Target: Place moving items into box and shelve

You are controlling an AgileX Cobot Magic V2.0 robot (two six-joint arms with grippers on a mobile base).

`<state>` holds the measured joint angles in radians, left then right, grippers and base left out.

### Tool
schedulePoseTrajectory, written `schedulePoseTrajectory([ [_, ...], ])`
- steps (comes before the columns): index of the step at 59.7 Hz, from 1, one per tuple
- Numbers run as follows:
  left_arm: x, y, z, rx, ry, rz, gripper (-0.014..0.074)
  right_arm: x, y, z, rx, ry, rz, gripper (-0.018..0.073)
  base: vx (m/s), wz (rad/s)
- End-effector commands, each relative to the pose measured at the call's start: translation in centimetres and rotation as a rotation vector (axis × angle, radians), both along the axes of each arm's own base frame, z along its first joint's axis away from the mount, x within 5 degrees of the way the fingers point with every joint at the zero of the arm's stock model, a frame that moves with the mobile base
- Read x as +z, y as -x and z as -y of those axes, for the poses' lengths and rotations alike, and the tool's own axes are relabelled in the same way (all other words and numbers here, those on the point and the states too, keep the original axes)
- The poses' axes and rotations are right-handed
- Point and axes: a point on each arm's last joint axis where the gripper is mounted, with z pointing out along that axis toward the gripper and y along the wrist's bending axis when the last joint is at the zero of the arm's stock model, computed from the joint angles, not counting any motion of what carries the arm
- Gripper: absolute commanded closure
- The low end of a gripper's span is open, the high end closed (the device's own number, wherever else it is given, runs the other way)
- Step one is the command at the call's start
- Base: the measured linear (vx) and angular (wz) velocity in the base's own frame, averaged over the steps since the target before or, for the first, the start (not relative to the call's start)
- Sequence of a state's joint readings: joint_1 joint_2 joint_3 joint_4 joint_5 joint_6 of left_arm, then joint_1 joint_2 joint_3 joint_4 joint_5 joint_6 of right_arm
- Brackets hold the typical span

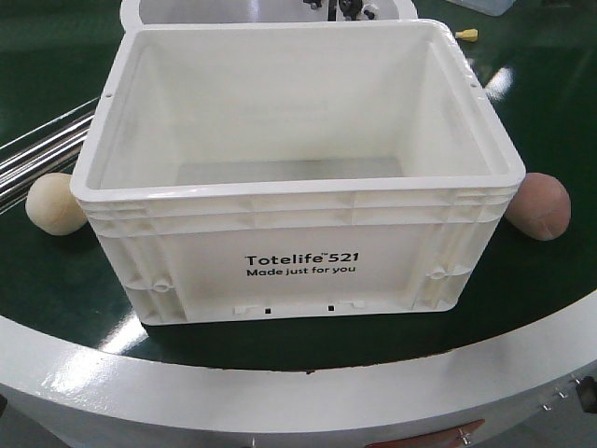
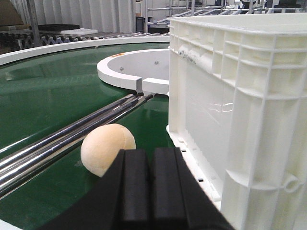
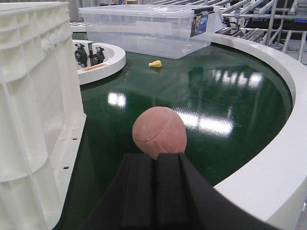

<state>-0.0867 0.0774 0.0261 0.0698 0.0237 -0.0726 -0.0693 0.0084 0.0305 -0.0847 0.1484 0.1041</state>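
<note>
The cream ball (image 2: 108,148) sits left of the white crate (image 1: 298,252), just ahead of the left gripper (image 2: 150,158). The pink ball (image 3: 159,132) sits right of the crate, just ahead of the right gripper (image 3: 155,160). Both grippers have their fingers (image 2: 136,182) pressed together, holding nothing.

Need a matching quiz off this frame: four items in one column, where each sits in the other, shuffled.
Things:
1. cream ball
2. pinkish-brown ball
3. white crate
4. small yellow piece

Places:
A. near the clear lidded bin
B. at the crate's left side, by the metal rods
C. mid green surface, between the two balls, nothing visible inside
D. at the crate's right side

Pairs: 1-B, 2-D, 3-C, 4-A
</note>
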Motion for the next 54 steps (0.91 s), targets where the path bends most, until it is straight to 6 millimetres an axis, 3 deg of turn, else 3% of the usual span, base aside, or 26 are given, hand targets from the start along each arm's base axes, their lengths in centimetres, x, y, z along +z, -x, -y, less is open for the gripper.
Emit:
schedulePoseTrajectory([
  [1, 1.2, -0.1, 0.1, -0.010, 0.019, 0.104, 0.0603, 0.5, -0.1, 0.0, 0.007, 0.020, 0.059, 0.0567, 0.00, 0.00],
  [16, 3.8, 0.2, 0.0, -0.008, 0.148, 0.203, 0.0603, 0.5, -0.1, 0.0, 0.007, 0.020, 0.059, 0.0567, 0.00, 0.00],
  [29, 7.6, -1.2, 0.1, -0.005, 0.126, 0.083, 0.0603, 0.5, -0.1, 0.0, 0.007, 0.020, 0.059, 0.0567, 0.00, 0.00],
  [41, 13.7, -6.7, 0.6, -0.002, 0.117, 0.023, 0.0603, 0.5, -0.1, 0.0, 0.008, 0.042, 0.058, 0.0567, 0.00, 0.00],
  [54, 18.0, -13.3, 1.2, 0.000, 0.117, 0.008, 0.0603, 0.5, -0.1, 0.1, 0.019, 0.425, 0.027, 0.0567, 0.00, 0.00],
])
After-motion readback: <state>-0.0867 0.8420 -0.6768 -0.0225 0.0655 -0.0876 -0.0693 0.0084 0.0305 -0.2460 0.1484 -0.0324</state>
